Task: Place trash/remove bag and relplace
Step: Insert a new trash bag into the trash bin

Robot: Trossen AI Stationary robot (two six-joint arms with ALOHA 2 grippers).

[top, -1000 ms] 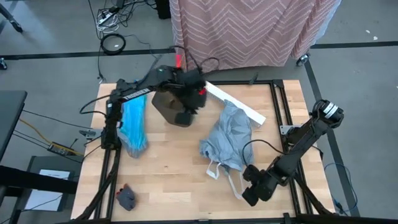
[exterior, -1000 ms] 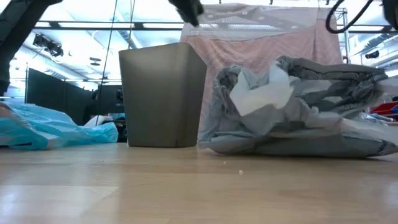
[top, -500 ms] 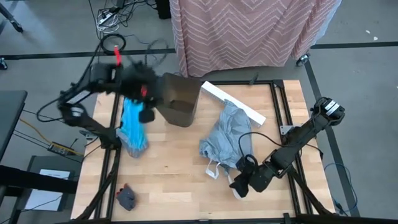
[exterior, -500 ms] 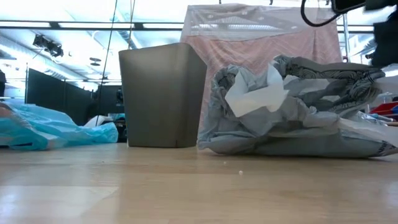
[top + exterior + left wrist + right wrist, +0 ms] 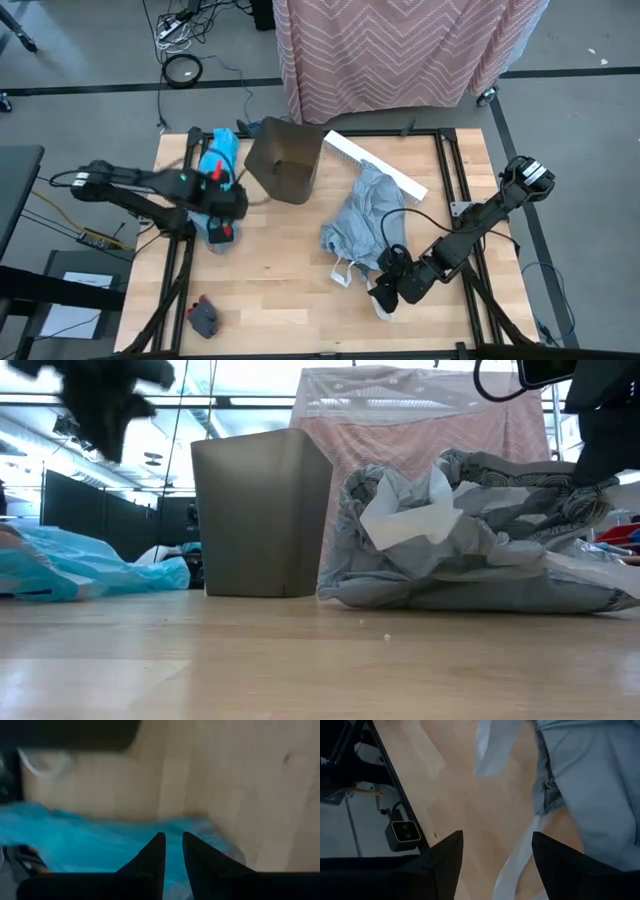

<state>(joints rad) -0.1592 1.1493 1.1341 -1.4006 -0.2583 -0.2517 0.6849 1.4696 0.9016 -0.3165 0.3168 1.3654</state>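
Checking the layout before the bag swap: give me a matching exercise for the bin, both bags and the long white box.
Things:
1. bin
2. grey bag
3. turquoise bag
4. long white box

Places:
A. under the left tool
B. standing at the table's far edge
C. far right, lying slantwise
D. crumpled mid-table, handles toward the right tool

Pairs: 1-B, 2-D, 3-A, 4-C

place: robotics lab | evidence: framed wooden test table (image 5: 290, 290); floor cables (image 5: 185, 30); open ceiling beams (image 5: 130, 400)
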